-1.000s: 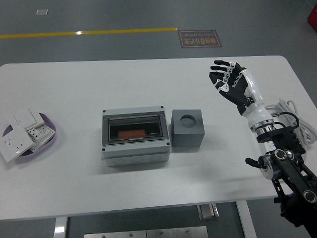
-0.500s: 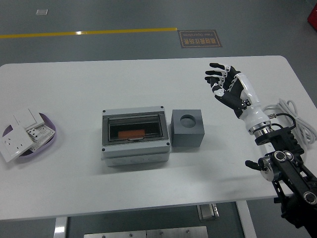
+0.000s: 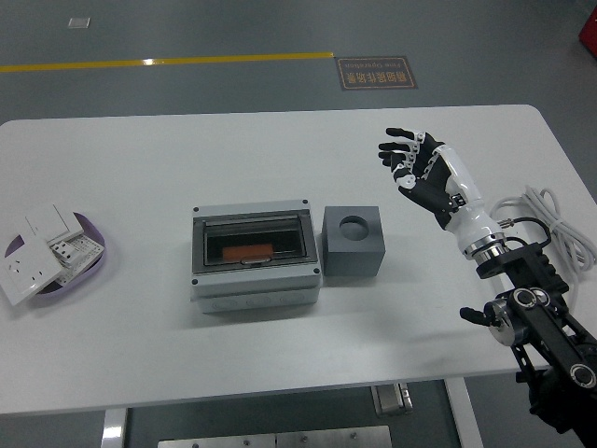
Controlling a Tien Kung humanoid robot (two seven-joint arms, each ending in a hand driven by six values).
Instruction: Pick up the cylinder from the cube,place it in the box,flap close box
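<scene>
**A:** Since the earlier frame the right hand had drifted left toward the cube, fingers half curled, holding nothing.

**B:** Where was the cylinder though?

**A:** Something orange sat under the box lid, well left of the fingers. Cube's hole looked empty. I'd say nearly done; next, withdraw. White table, grey floor with a yellow line beyond.

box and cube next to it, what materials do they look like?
Box: looks like light grey moulded plastic, matte, with corner screws; its lid is a dark, see-through tinted panel, likely plastic, since an orange piece shows through. Cube: uniform dark grey, matte, with a round hole on top; could be plastic or foam, the look leaves it open.
</scene>
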